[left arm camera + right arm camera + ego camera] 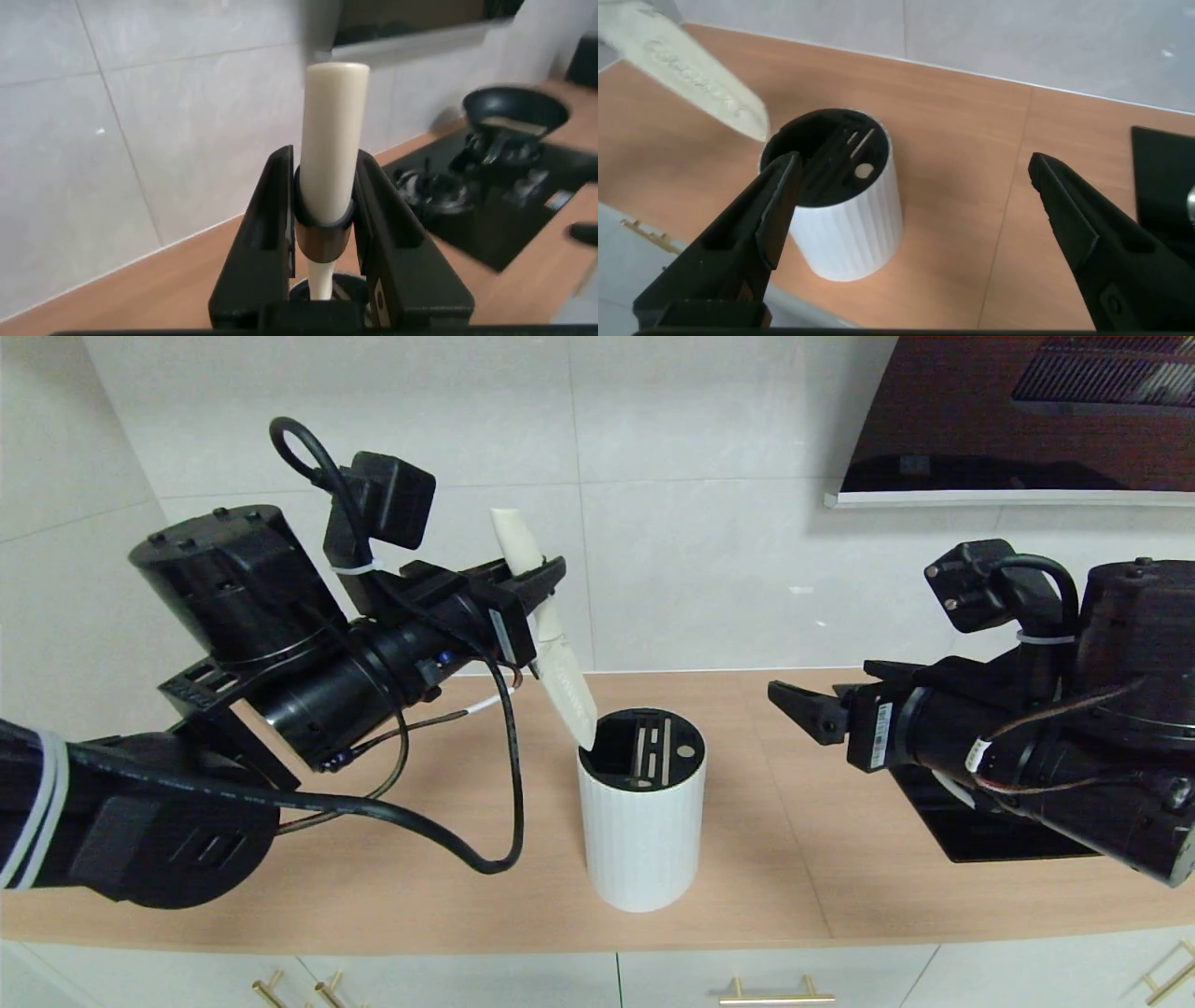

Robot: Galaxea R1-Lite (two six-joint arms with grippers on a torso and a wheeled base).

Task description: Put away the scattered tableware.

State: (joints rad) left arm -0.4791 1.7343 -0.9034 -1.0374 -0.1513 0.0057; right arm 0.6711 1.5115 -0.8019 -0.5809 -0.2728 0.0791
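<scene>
1. The knife point(571, 691) is clamped by its pale handle in the left gripper point(541, 586), with the blade slanted downward.
2. Its tip is held at the rim of the white holder point(641, 831), at about ten o'clock, not yet slotted.
3. The right gripper point(808, 709) is spread wide and empty at the holder's three o'clock.
4. Lowering and release are judged to remain.

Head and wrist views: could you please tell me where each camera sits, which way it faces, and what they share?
Head view: on the head, facing forward and down at the counter; both arms show.
Left wrist view: on that wrist, facing along the knife toward the stove; left gripper shows.
Right wrist view: on that wrist, facing down at the holder; open right gripper shows.
Shared: all three see the knife.
</scene>
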